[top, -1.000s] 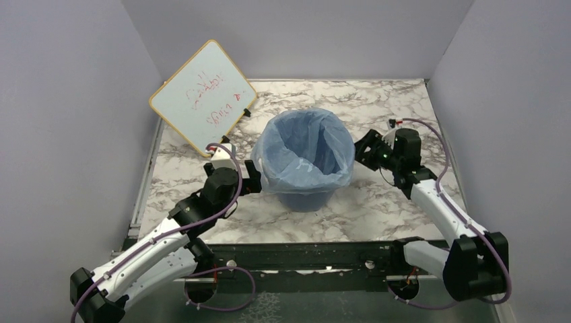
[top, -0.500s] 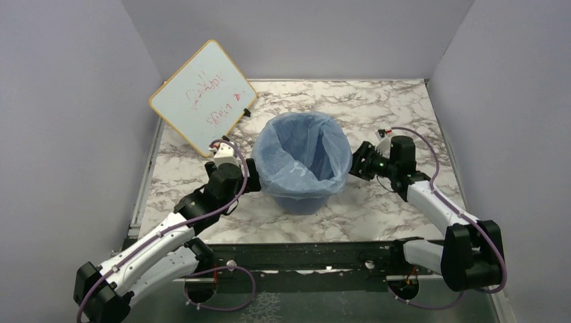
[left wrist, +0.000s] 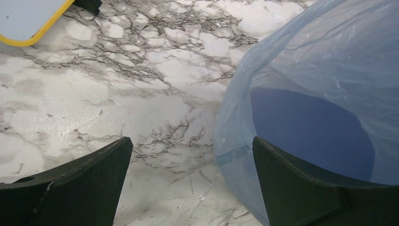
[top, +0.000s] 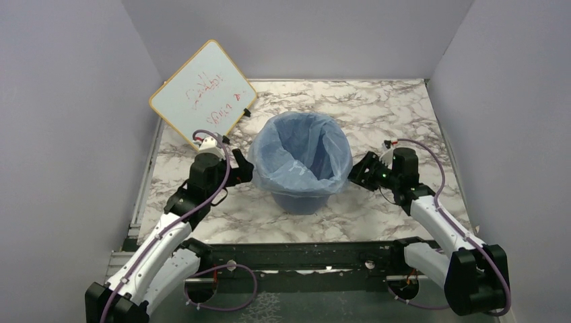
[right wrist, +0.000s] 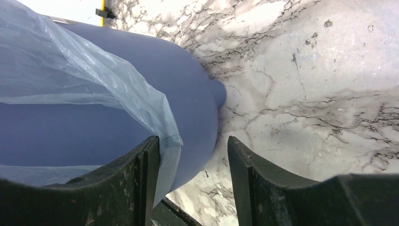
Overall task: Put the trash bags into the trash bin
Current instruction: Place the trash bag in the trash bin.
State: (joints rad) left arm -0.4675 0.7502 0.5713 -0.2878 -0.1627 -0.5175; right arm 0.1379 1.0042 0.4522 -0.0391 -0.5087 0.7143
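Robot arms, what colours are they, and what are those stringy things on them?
Both the left arm and the right arm have smooth white shells with chunky black joints. A thin purple cable loops along each one. The left gripper and the right gripper each end in two flat, matte black fingers, a bit scuffed.

The right gripper [right wrist: 192,149] hangs with its two dark fingers [right wrist: 141,188] apart, and the gap between them frames the outer wall of the trash bin [right wrist: 188,84]. The bin fills the left of the view, its blue side narrowing toward its base on the marble table [right wrist: 306,70]. The trash bag [right wrist: 70,70] drapes over that wall in thin, crinkled folds. Its loose hem hangs just beside the tip of one finger, while the other finger stands clear of it. A corner of a yellow-edged white board [right wrist: 75,7] shows at the top.
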